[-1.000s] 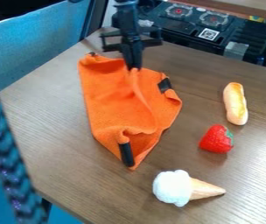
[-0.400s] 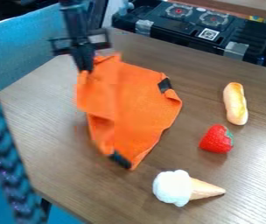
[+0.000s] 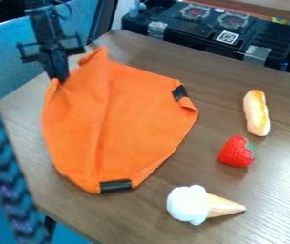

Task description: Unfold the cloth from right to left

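"Camera view: where do you see the pincer (image 3: pixel 58 78)?"

"It is in the upper left of the frame, pointing downward, at the end of the black arm (image 3: pixel 42 24), which enters from the top edge."

"And is it apart or together?"

"It is clamped on the cloth (image 3: pixel 131 119), at the upper left part of its edge."

"How does this cloth lie?"

"It is orange and takes the left and the middle of the frame, spread over the tabletop (image 3: pixel 278 190). Near the pincer it is lifted, with a pointed peak just beside, to the right. From there, a soft ridge goes down toward the lower edge."

"I notice also black pieces on it."

"Yes, two: one patch (image 3: pixel 180 93) at the right edge, and one strip (image 3: pixel 116 186) at the bottom edge."

"What is found to the right of the cloth?"

"The bread (image 3: pixel 257 114) is the highest, lying lengthwise up and down. Below it, a little to the left, is the red strawberry (image 3: pixel 233 152). In the lower middle lies the ice cream (image 3: pixel 189 205), on its side, with the cone toward the right. All three are apart from the cloth."
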Controlling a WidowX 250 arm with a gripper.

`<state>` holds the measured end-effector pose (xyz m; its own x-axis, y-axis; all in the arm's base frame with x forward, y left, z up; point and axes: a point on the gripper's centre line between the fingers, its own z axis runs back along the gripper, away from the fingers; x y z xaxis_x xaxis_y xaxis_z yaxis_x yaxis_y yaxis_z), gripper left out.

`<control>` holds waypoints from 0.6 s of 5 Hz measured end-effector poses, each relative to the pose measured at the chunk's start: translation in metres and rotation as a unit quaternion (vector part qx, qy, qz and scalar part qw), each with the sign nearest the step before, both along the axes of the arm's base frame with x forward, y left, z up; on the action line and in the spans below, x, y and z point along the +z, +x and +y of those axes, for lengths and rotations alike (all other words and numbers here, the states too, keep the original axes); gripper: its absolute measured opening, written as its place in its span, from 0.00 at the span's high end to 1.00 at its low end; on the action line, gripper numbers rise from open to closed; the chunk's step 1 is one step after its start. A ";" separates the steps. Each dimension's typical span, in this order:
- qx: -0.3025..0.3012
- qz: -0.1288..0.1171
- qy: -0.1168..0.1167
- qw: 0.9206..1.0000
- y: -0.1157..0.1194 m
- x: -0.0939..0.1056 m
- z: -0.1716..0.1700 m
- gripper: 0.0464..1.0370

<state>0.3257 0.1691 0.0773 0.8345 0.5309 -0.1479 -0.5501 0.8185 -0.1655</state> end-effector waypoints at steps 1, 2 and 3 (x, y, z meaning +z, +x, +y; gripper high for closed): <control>0.002 0.014 -0.002 1.000 -0.012 -0.006 0.005 0.99; 0.027 0.031 -0.011 0.999 -0.025 -0.013 0.009 0.99; 0.053 0.030 -0.007 0.998 -0.030 -0.010 0.012 0.99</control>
<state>0.2953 0.1807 0.0673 0.7629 0.6135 -0.2039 -0.6430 0.7531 -0.1397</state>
